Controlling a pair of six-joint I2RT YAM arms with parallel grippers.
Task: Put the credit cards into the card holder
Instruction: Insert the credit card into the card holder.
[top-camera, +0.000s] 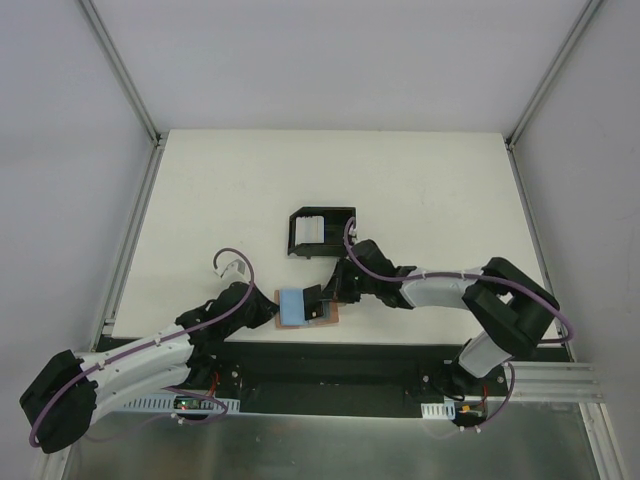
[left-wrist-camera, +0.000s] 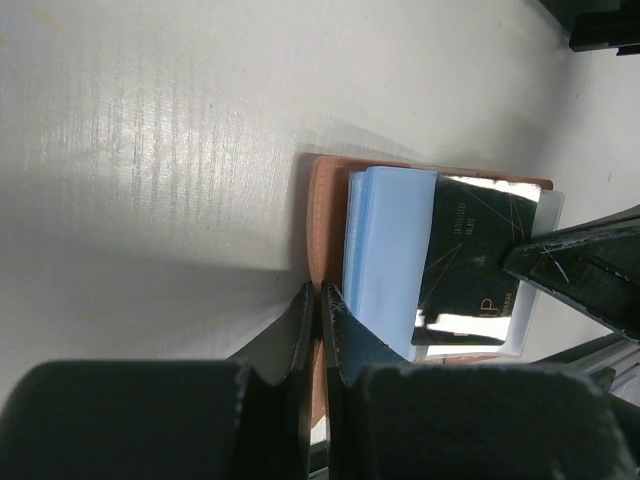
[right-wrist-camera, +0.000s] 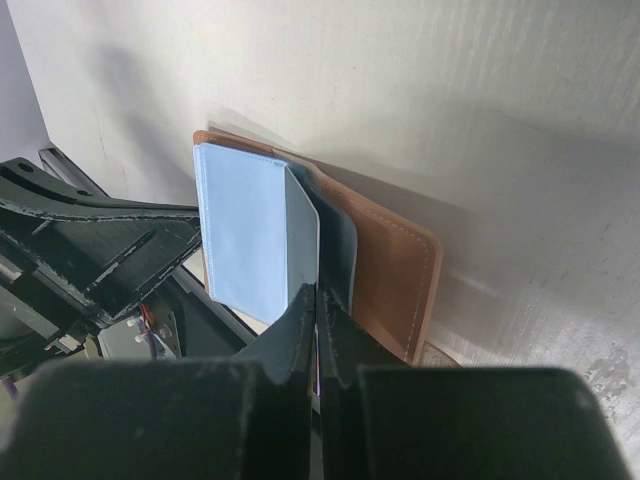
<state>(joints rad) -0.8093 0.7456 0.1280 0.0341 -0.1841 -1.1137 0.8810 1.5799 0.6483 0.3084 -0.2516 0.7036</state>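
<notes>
1. Two closed grippers: left gripper (left-wrist-camera: 320, 292) pinches the card holder (left-wrist-camera: 325, 220) by its tan edge; right gripper (right-wrist-camera: 318, 292) touches its dark flap (right-wrist-camera: 338, 235), grip unclear.
2. Left wrist view shows its blue inner pages.

Dark card (left-wrist-camera: 465, 265), just beyond and right of the left gripper's (left-wrist-camera: 318, 298) jaws: pale lettering turned sideways. Large letters possibly "HP"; two smaller lines too blurred to read. Nothing else legible.

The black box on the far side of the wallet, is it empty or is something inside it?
Not empty. A pale stack, seemingly cards, lies inside the black box, toward its left side, as the top view shows.
</notes>
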